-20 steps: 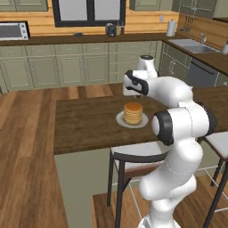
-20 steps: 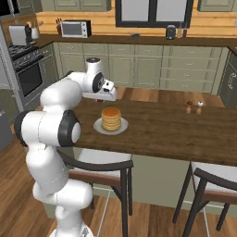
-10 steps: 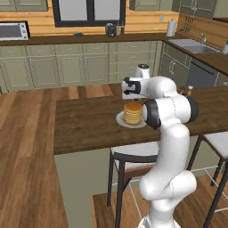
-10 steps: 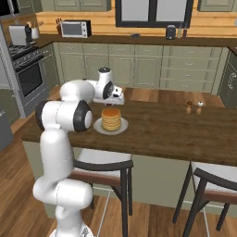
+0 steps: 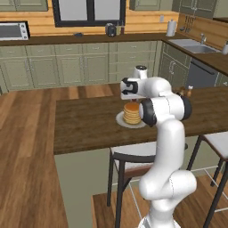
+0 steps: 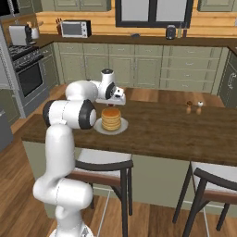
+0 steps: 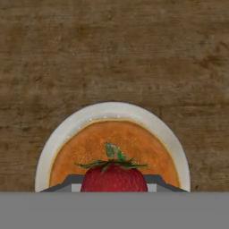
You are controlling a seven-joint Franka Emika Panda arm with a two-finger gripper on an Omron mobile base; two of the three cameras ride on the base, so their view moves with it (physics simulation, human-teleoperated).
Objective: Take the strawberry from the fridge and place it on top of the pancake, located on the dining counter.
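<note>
The strawberry point(image 7: 114, 178) sits clamped between the gripper point(image 7: 114, 181) fingers, red body with green leaves on top, directly above the pancake point(image 7: 114, 147). In the hand view the pancake lies under it as a golden-orange disc on a white plate point(image 7: 58, 138), with the fruit over the disc's near part. In the left base view the gripper point(image 5: 129, 90) hangs just above the pancake stack point(image 5: 131, 113); the right base view shows the same, gripper point(image 6: 117, 98) over the stack point(image 6: 111, 119).

The plate rests on the dining counter point(image 5: 84, 124), a dark-brown wooden top with visible grain, bare around the plate on all sides. Farther along the top, well apart from the plate, stand two small shakers point(image 6: 193, 107). The counter's near edge runs in front of the plate with a broad strip of bare wood between. Stools point(image 6: 104, 162) with white seats stand below that edge.

Beyond the counter lies a wooden floor point(image 5: 26, 116), then a wall of green cabinets point(image 5: 67, 67) under a dark worktop. On that worktop are a microwave point(image 6: 76, 28), a toaster point(image 6: 19, 34), a dark kettle point(image 5: 111, 30) and a paper-towel roll point(image 5: 170, 28). A sink point(image 5: 196, 45) is set in the far right corner, and a stove point(image 6: 25, 74) stands on the left in the right base view. A dark-framed window point(image 5: 89, 11) is above the worktop. No writing can be read.
</note>
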